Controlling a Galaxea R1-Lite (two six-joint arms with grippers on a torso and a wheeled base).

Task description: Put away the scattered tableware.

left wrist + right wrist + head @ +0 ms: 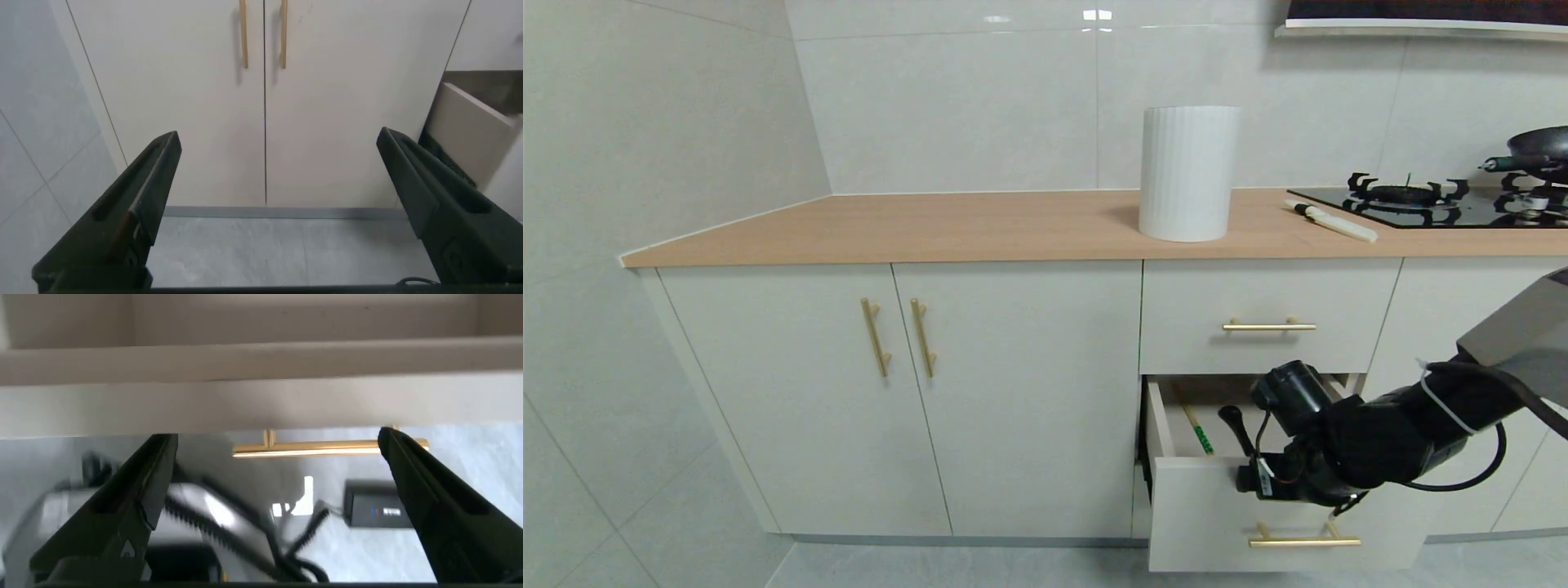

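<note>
- Right wrist view: my right gripper point(278, 449) hangs at the open drawer's point(245, 400) near edge, fingers point(139, 490) spread, empty; the drawer holds tableware.
- My left gripper point(278, 147), fingers spread, hangs left, out of the way.

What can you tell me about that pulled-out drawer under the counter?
The drawer sits low, below a shut drawer, and is pulled open. It looks like off-white painted board, with a flat front and a slim gold bar handle. Inside lie a pale stick with a green band and a black-handled utensil. The robot's right tool hangs open by the front edge; whether they touch is unclear.
</note>
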